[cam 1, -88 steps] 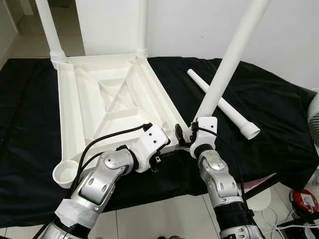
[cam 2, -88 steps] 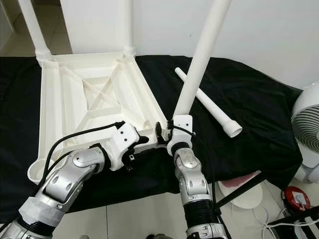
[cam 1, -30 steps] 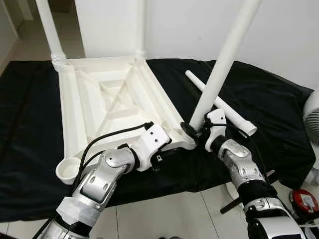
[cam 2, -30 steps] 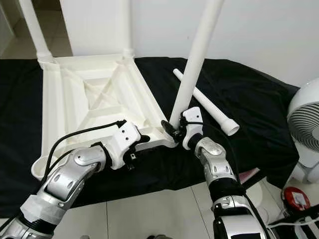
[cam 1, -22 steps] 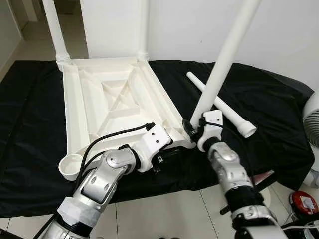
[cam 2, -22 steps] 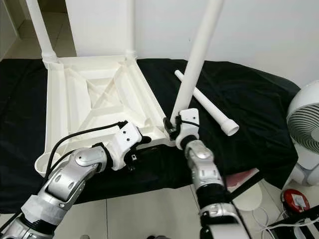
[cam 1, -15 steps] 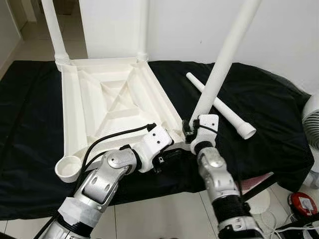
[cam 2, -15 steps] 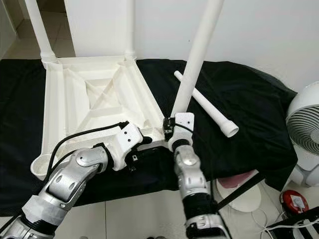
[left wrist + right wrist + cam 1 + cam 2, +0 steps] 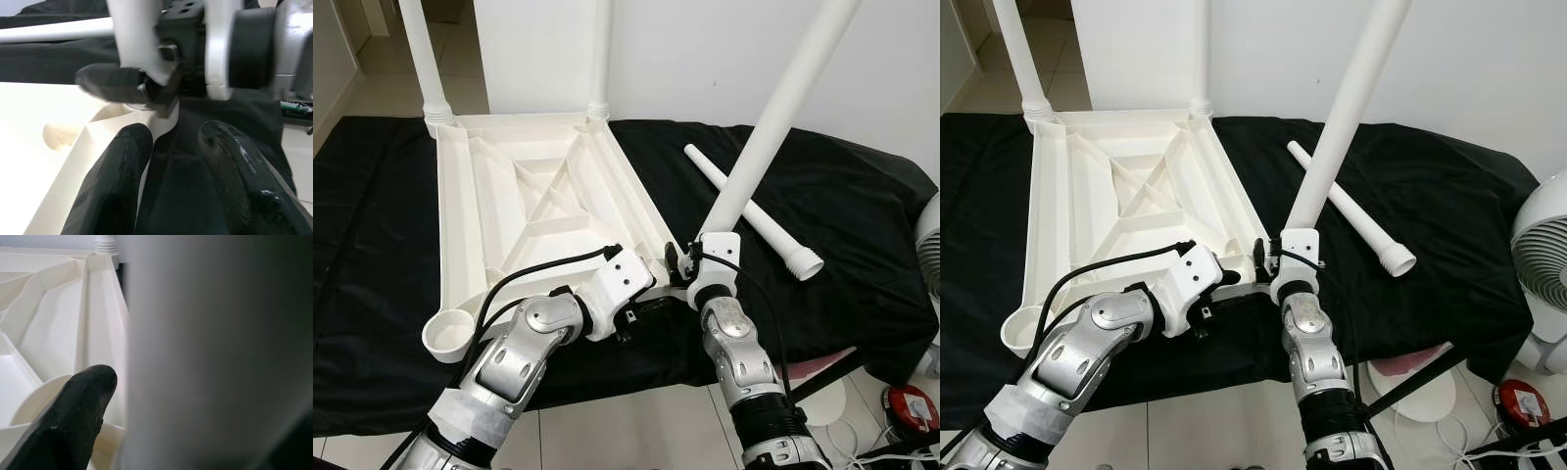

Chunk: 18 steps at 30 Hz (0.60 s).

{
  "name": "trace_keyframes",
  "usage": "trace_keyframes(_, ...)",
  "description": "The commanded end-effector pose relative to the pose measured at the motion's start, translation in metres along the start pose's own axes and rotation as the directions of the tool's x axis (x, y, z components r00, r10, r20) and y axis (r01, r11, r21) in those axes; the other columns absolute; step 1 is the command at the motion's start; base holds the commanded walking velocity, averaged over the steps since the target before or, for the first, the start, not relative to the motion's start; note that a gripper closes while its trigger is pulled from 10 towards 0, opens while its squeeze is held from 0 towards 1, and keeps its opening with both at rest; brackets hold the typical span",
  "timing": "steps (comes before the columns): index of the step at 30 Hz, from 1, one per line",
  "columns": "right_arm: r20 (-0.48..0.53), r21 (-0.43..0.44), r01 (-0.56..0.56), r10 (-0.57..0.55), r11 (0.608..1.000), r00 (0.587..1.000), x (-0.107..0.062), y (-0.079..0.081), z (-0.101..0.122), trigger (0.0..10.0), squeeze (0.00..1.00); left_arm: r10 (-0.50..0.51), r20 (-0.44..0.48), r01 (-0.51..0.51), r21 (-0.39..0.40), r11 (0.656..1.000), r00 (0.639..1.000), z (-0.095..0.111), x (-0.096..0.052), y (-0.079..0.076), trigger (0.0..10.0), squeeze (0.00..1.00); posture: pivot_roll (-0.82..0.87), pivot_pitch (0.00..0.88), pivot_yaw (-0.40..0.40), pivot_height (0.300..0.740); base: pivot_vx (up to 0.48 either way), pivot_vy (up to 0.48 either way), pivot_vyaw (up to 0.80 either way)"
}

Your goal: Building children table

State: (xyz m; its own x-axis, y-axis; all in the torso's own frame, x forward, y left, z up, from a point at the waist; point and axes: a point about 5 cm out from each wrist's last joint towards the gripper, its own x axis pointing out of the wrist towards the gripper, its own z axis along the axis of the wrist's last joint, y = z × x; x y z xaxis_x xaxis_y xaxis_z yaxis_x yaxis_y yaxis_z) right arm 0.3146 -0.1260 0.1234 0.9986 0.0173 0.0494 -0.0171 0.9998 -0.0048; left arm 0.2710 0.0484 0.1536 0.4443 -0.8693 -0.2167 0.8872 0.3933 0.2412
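Observation:
A white children's table top (image 9: pixel 538 206) lies upside down on a black cloth (image 9: pixel 842 245). Two white legs (image 9: pixel 423 59) stand in its far corners. My right gripper (image 9: pixel 688 258) is open around a third white leg (image 9: pixel 769 127) just above the near right corner; the leg leans up and to the right. In the right wrist view this leg (image 9: pixel 215 357) is close beside one black finger (image 9: pixel 73 426). My left gripper (image 9: pixel 171 137) is open, its fingers astride the table's near rim (image 9: pixel 98 142) next to that corner. A fourth leg (image 9: pixel 752 213) lies loose on the cloth.
The near left corner socket (image 9: pixel 447 336) holds nothing. A white fan (image 9: pixel 1547 264) stands at the right edge, with a red object (image 9: pixel 913 406) and cables on the tiled floor below. A white wall (image 9: pixel 705 49) rises behind the cloth.
My right forearm has swung in from the right to stand straight below the corner, and the third leg now leans further right. The left gripper stays at the rim.

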Motion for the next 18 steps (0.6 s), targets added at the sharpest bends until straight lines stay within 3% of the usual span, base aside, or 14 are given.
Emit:
trace_keyframes(1, -0.003, -0.012, 0.054, -0.054, 0.998, 0.999, -0.007, -0.012, -0.004, 10.0, 1.0, -0.002, -0.005, 0.002, -0.003, 1.0, 1.0, -0.003, 0.001, -0.003, 10.0, 0.0, 0.07, 0.0, -0.121, 0.74, 0.0, 0.0, 0.0)
trace_keyframes(6, 0.009, -0.011, 0.088, -0.087, 0.996, 0.996, -0.013, -0.018, -0.005, 10.0, 1.0, -0.003, -0.005, 0.003, -0.003, 1.0, 1.0, -0.003, 0.001, -0.003, 10.0, 0.0, 0.07, 0.0, -0.12, 0.74, 0.0, 0.0, 0.0)
trace_keyframes(7, 0.037, -0.002, 0.077, -0.076, 0.997, 0.996, -0.017, -0.021, -0.004, 10.0, 0.0, -0.005, -0.005, 0.005, -0.002, 1.0, 1.0, -0.003, 0.002, -0.003, 10.0, 0.0, 0.07, 0.0, -0.117, 0.74, 0.0, 0.0, 0.0)
trace_keyframes(18, 0.095, 0.009, -0.002, 0.001, 1.0, 0.996, -0.035, -0.027, -0.004, 10.0, 0.0, -0.01, -0.004, 0.01, -0.001, 1.0, 1.0, -0.003, 0.002, -0.004, 10.0, 0.0, 0.06, 0.0, -0.113, 0.74, 0.0, 0.0, 0.0)
